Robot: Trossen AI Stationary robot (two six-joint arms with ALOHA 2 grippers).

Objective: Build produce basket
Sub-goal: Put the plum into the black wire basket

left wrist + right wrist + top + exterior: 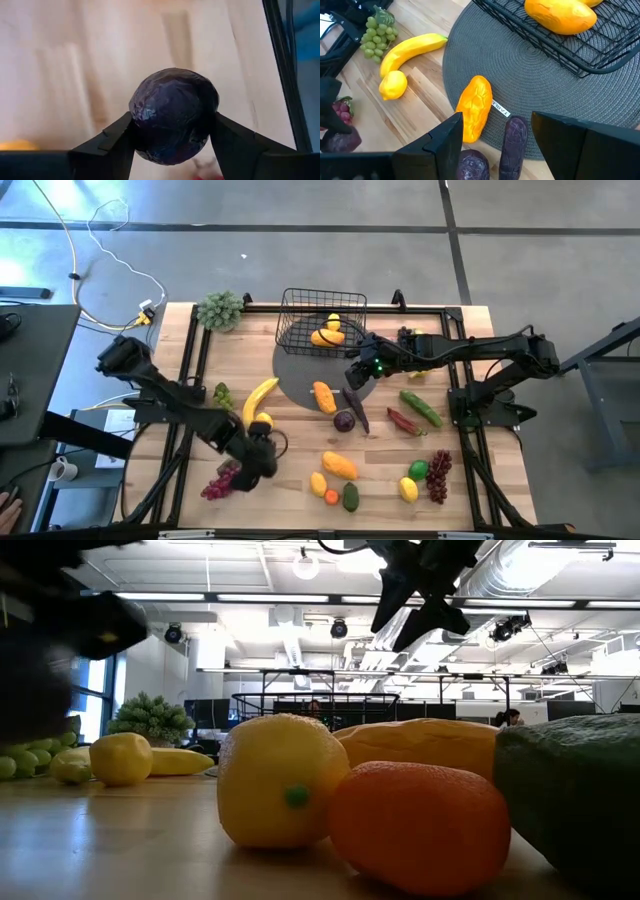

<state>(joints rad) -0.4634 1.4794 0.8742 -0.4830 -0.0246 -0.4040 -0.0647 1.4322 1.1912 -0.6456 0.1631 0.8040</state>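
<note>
The black wire basket (320, 320) stands on the far part of the round grey mat (300, 375), with yellow and orange fruit (328, 333) inside. My left gripper (257, 458) is at the near left, shut on a dark purple round fruit (174, 115), beside the red grapes (220, 482). My right gripper (355, 377) is open and empty above the mat's near right edge. In the right wrist view (495, 137) it hangs over an orange mango (476, 107) and a purple eggplant (512, 145). My left gripper pinches the purple round fruit between its two fingers, one finger on each of its opposite sides (136, 125). The fruit fills the gap between the fingertips. The wood behind it is blurred, and the fruit is off the table.
A banana (258, 398), a lemon (263, 421) and green grapes (222, 394) lie left of the mat. A chili (403, 421), a cucumber (421, 408), purple grapes (438, 476) and several small fruits (338, 480) lie near and to the right. The leafy bunch (220, 310) sits at the far left.
</note>
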